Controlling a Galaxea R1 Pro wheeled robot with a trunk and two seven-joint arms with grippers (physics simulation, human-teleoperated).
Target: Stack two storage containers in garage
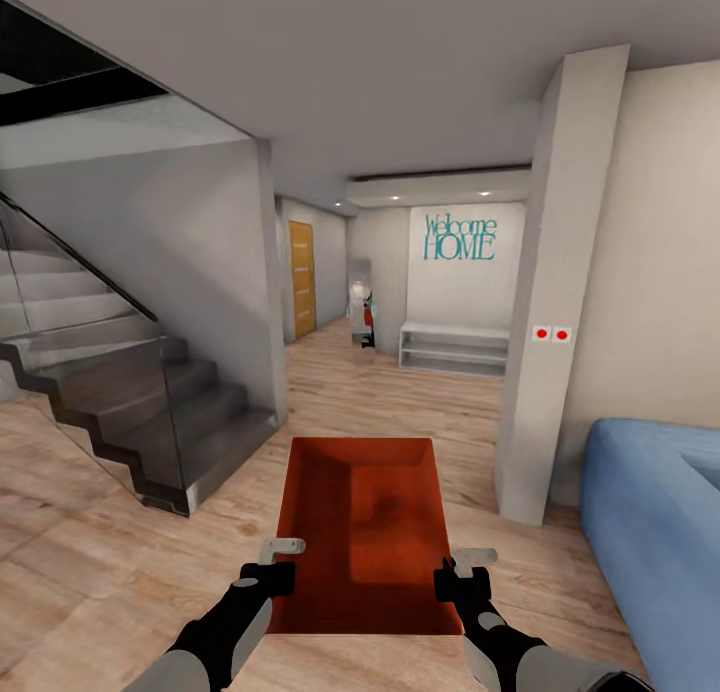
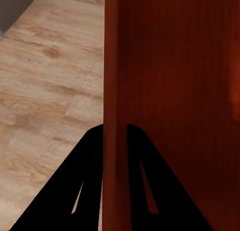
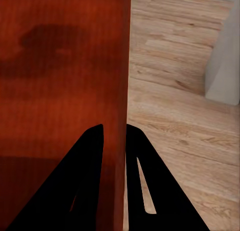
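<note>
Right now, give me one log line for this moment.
bin: carried, both grippers | left: shut on left wall | right: shut on right wall | place: wood floor, hallway ahead

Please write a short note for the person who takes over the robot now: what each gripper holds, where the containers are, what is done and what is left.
Left gripper: jaws shut on the left wall of the orange-red container.
Right gripper: jaws shut on its right wall.
The container is carried level in front of the robot, above the wood-plank floor, open side up.
Position: in a hallway, with the stairs on the left, a blue sofa on the right and a "Welcome HOME" wall ahead.
Done: one container is picked up.
Left: carry it to the garage, set it on the floor, fetch the second container, stack it.
</note>
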